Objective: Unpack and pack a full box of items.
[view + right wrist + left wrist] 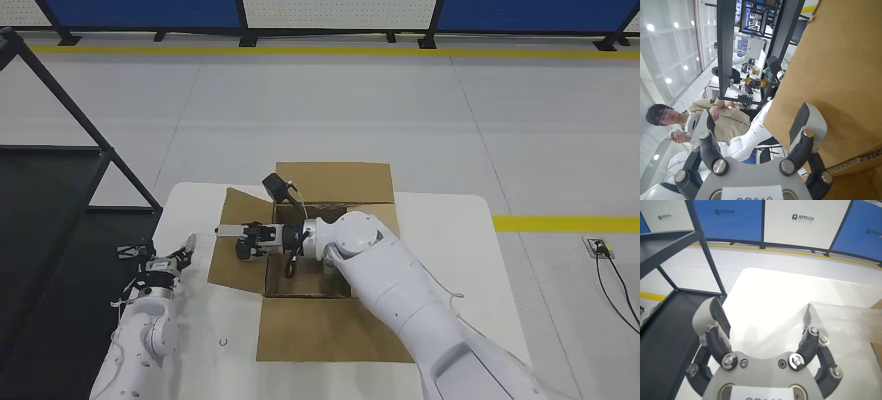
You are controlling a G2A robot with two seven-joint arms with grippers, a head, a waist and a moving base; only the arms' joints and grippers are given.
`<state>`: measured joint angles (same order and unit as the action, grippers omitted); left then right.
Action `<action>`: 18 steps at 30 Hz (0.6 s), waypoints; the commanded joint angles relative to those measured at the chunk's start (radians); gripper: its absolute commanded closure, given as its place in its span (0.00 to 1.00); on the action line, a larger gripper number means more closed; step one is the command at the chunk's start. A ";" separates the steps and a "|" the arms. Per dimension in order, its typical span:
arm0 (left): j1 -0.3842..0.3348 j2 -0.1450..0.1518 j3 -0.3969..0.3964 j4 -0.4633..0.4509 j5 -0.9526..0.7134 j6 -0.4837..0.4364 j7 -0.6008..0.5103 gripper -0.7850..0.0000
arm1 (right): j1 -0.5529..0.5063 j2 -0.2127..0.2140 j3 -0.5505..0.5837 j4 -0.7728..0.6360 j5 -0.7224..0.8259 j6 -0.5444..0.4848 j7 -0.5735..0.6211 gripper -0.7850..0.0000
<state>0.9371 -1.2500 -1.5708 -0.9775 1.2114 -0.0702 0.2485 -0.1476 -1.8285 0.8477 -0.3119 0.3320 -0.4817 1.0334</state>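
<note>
1. The cardboard box stands open in the middle of the table. All four of its flaps are folded outward, and the near flap lies toward the table's front edge.
2. The right arm stretches across the box's opening, and the right gripper is over the left flap.
3. Close up, the right gripper has its fingers spread wide with nothing between them. One fingertip sits in front of the brown flap and the other is off past its edge. I can't tell whether it touches the cardboard.
4. The left gripper is at the table's left edge, well apart from the box.
5. Its fingers are also apart above the tabletop, with clear plastic film clinging to the right one.
6. A small black object with a thin cord sits at the box's far left corner.
7. A black metal rack stands just off the table's left side.
</note>
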 commanded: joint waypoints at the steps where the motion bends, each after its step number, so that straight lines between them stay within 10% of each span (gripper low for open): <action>1: -0.004 0.002 -0.012 0.007 -0.009 0.002 -0.001 0.00 | 0.001 -0.003 0.000 0.004 -0.001 0.000 0.000 0.00; 18: -0.046 0.005 -0.102 0.121 -0.201 0.129 -0.071 0.00 | 0.007 -0.021 0.006 0.028 -0.020 -0.002 0.009 0.00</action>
<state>0.8956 -1.2437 -1.6717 -0.8662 1.0226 0.0417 0.1790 -0.1409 -1.8492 0.8531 -0.2839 0.3130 -0.4840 1.0408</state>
